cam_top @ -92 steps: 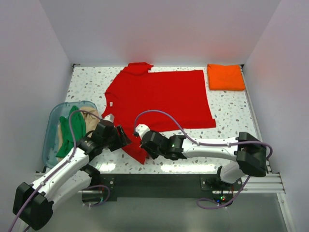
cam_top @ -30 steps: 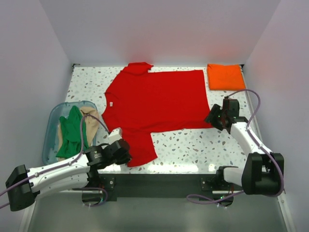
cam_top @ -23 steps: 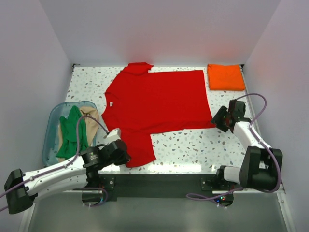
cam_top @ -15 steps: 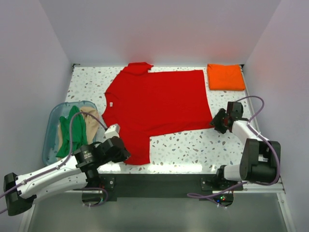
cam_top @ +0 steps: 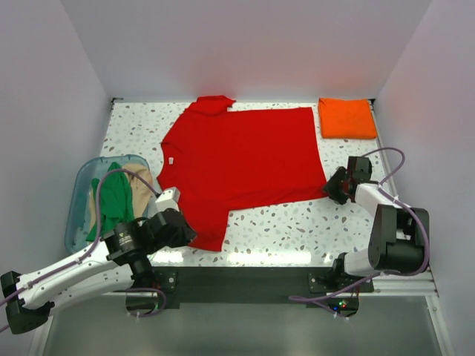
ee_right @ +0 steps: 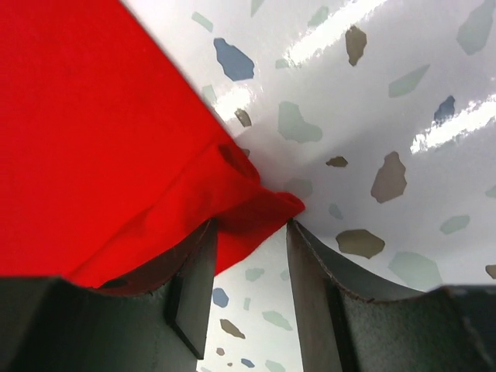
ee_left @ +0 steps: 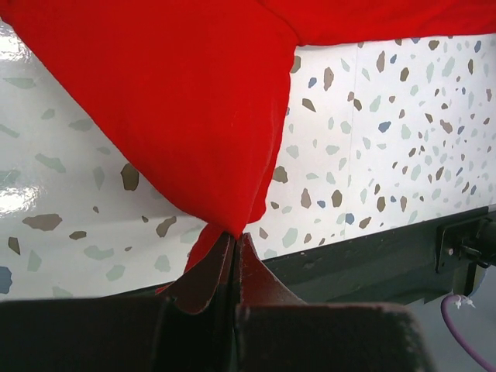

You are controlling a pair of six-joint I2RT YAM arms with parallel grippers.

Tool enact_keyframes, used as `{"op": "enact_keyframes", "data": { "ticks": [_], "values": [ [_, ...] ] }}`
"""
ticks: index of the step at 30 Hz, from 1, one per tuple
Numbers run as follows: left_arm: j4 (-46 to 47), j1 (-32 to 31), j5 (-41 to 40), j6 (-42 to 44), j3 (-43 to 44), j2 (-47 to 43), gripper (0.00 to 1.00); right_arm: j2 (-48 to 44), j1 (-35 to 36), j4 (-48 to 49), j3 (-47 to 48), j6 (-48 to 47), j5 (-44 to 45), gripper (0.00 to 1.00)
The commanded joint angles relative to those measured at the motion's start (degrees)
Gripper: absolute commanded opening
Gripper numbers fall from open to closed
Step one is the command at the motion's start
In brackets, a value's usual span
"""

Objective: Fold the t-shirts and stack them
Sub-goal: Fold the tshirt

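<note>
A bright red t-shirt lies spread flat across the speckled table, collar toward the left. My left gripper is shut on the tip of its near sleeve; in the left wrist view the red cloth runs straight into the closed fingertips. My right gripper sits at the shirt's near right hem corner. In the right wrist view that red corner lies between the jaws of the right gripper, which stand apart. A folded orange t-shirt rests at the back right.
A clear bluish tub at the left edge holds a green t-shirt and a tan one. White walls close in three sides. The dark front rail runs right below the left gripper.
My left gripper has closed on the sleeve tip and lifted it a little. The right gripper has settled onto the hem corner and its jaws have narrowed.
</note>
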Motion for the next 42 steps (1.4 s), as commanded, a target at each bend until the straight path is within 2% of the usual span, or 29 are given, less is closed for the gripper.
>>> {"op": "enact_keyframes", "data": {
  "ticks": [1,4,8,12,23,26,31,34,38,42],
  "values": [
    [-0.77,-0.28,-1.51,1.45,1.88,-0.57,0.00,2.33,-0.10,2.61,1.28,0.33,2.56,0.45],
    [-1.21,-0.28,-1.86,1.45,2.32,-0.66,0.00,3.56,-0.10,2.70,1.99,0.33,1.86,0.36],
    [-2.17,-0.28,-2.74,1.71,3.89,-0.57,0.00,2.07,-0.18,1.65,1.29,-0.29,1.51,0.16],
    [-3.58,-0.28,-3.27,1.62,5.13,-0.57,0.00,-2.49,-0.18,-1.78,0.15,-1.25,0.89,0.08],
    [-5.78,-0.28,-4.15,-0.05,8.64,-1.45,0.00,-11.90,-0.09,-7.15,-3.29,-3.98,-2.09,0.08],
    [-5.43,-0.19,-5.47,0.57,10.22,-0.84,0.00,-12.26,-0.10,-8.03,-2.23,-3.98,-2.97,0.09],
    [-2.53,0.86,-9.33,4.25,15.05,5.74,0.00,-9.45,-0.18,-9.26,2.16,-3.89,-5.69,0.10],
    [1.15,4.28,-8.47,8.38,17.08,10.67,0.00,-6.82,-0.09,-9.52,4.88,-3.63,-6.49,0.09],
    [8.27,14.90,-0.66,14.27,17.96,15.85,0.00,-3.39,-0.18,-9.17,7.96,-3.19,-7.98,0.06],
    [13.02,19.40,1.65,17.17,19.80,23.06,0.00,1.18,-0.18,-9.17,12.35,-3.01,-8.51,0.03]
  ]
}}
